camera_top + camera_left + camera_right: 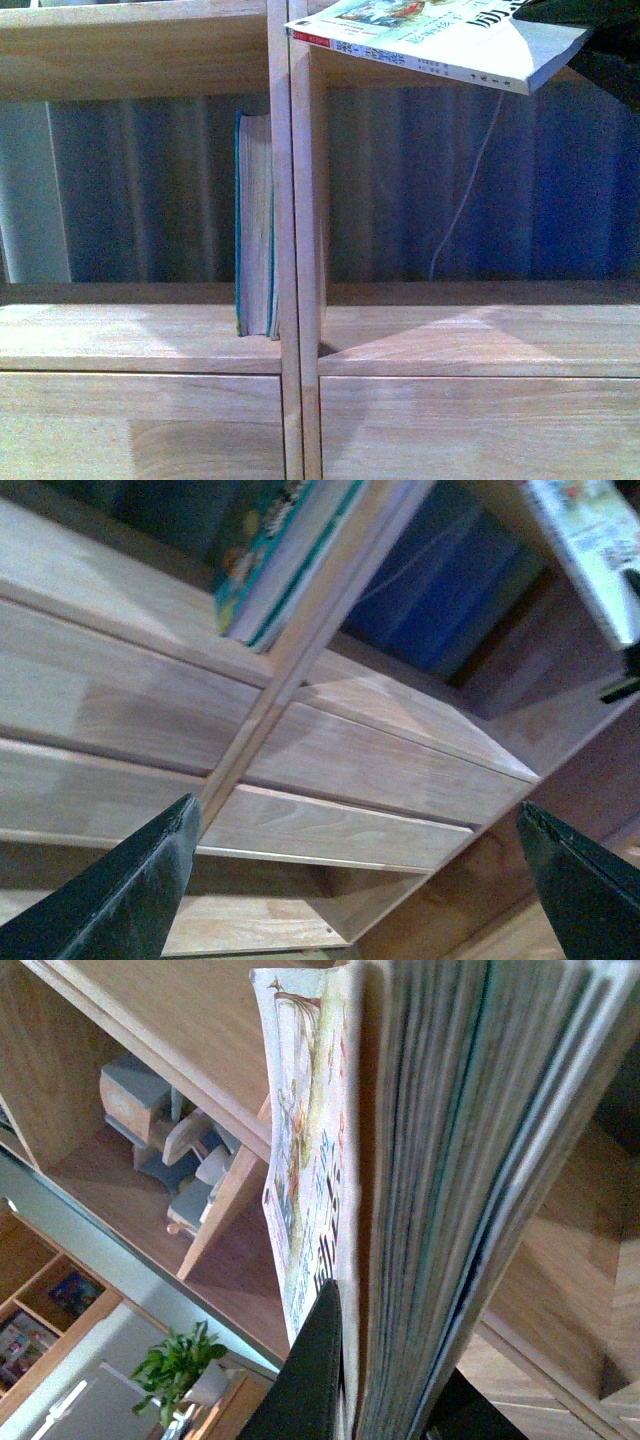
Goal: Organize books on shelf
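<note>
The light wood shelf [296, 330] fills the front view, with drawer fronts below its open compartments. A thicker teal book [255, 225] stands upright in the left compartment, against the central divider; the left wrist view also shows this teal book [270, 560]. The thin white paperback [430, 35] hangs nearly flat and tilted at the top right, in front of the right column, its red-topped spine facing me. My right gripper [385, 1400] is shut on the paperback's [400, 1160] edge, one dark finger [305, 1380] pressed on the cover. My left gripper [355, 880] hangs open and holds nothing, in front of the drawer fronts [330, 770].
A white cable [465, 190] hangs down behind the right compartment, in front of a blue backdrop [540, 180]. Wooden toy pieces [165, 1140] sit in another compartment in the right wrist view. A potted plant [180, 1365] stands beyond the shelf.
</note>
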You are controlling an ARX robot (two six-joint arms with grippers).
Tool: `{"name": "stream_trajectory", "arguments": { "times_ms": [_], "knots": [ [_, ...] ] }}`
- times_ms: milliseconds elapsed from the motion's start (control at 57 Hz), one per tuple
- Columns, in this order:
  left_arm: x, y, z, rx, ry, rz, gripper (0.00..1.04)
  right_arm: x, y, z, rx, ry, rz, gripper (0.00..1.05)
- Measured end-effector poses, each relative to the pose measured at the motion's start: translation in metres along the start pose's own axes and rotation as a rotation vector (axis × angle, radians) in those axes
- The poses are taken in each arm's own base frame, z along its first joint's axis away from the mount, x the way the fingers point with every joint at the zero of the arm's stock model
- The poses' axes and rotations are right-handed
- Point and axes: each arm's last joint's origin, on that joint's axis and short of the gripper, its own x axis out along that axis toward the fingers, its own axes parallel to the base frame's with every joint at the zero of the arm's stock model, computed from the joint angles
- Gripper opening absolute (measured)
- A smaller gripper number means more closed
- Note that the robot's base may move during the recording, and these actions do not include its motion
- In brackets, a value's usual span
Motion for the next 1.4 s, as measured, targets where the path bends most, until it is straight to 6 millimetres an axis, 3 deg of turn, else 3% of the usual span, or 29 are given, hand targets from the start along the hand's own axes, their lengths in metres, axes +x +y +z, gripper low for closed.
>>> {"name": "stream_trajectory", "arguments": {
  "times_ms": [175,438,614,859,1104,1403],
  "knots": [
    [0.022,-0.018,0.04,0.002,-0.042,-0.116,0.97,0.004,0.007,-0.003,0.008,0.0,0.009,0.07],
    [0.073,-0.029,0.059,-0.073,-0.026,-0.221,0.97,0.01,0.024,-0.004,0.011,0.006,0.053,0.07],
    [0.093,-0.035,0.071,-0.095,-0.045,-0.26,0.97,0.008,0.035,-0.006,0.012,0.01,0.088,0.07],
    [0.114,-0.046,0.085,-0.095,-0.046,-0.31,0.97,0.0,0.058,-0.008,0.028,0.028,0.163,0.07],
    [0.122,-0.054,0.095,-0.106,-0.072,-0.343,0.97,-0.017,0.082,-0.006,0.036,0.048,0.264,0.07],
    [0.126,-0.079,0.099,-0.115,-0.082,-0.419,0.97,-0.017,0.077,-0.023,0.067,0.091,0.246,0.07]
  ]
}}
